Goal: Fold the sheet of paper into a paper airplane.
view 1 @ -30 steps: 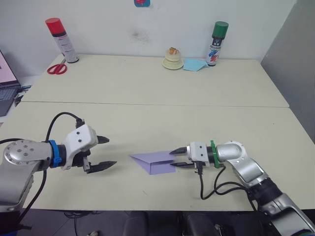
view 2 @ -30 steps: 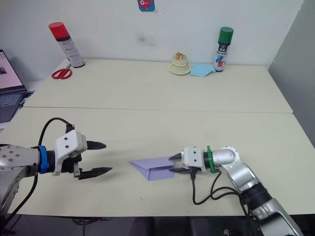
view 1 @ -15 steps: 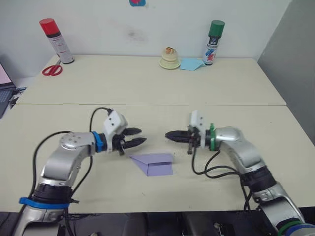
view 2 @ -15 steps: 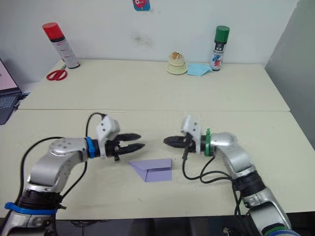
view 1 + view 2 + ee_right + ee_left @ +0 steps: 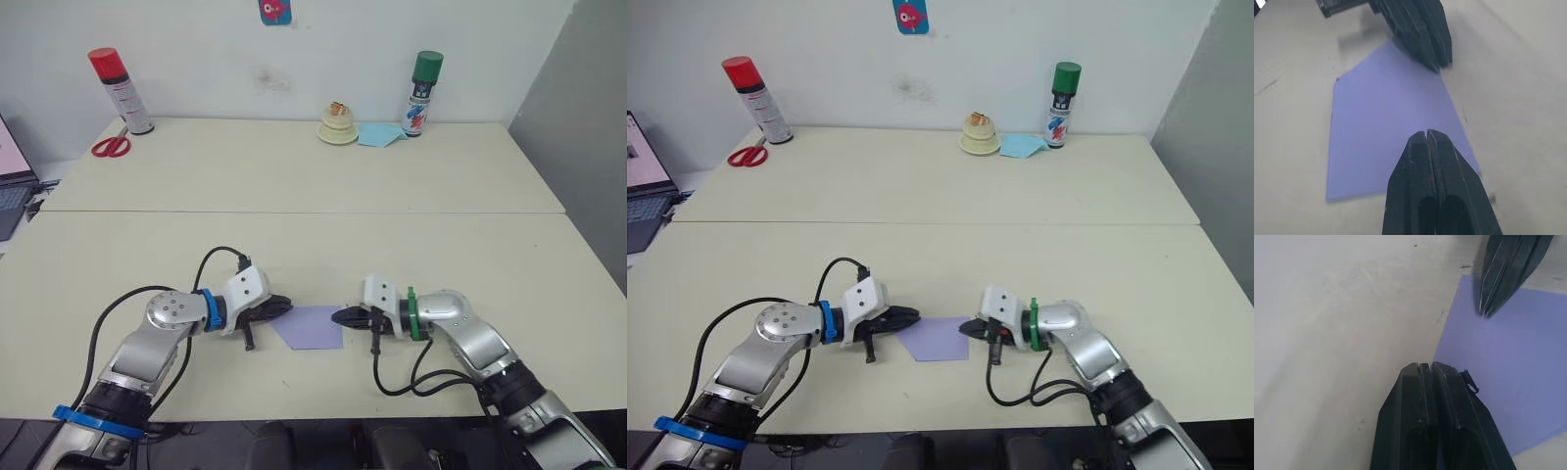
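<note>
The sheet of paper (image 5: 312,327) lies flat on the near table as a folded lavender shape with one slanted corner. My left gripper (image 5: 285,307) is shut, its tip touching the paper's left edge. In the left wrist view its closed fingers (image 5: 1432,382) rest right at the edge of the sheet of paper (image 5: 1498,367). My right gripper (image 5: 339,317) is shut too, with its tip at the paper's right edge. The right wrist view shows its fingers (image 5: 1427,161) together over the sheet of paper (image 5: 1386,117), pointing at the left gripper (image 5: 1418,29). No paper airplane shape is seen.
Along the back wall stand a red-capped spray can (image 5: 120,90), red scissors (image 5: 110,146), a small cream object (image 5: 337,122), a light blue paper (image 5: 377,133) and a green-capped can (image 5: 422,81). A laptop (image 5: 10,186) sits at the far left edge.
Both grippers have come down from above the table to opposite edges of the paper. The left one has closed. The paper's raised flap now lies flat.
</note>
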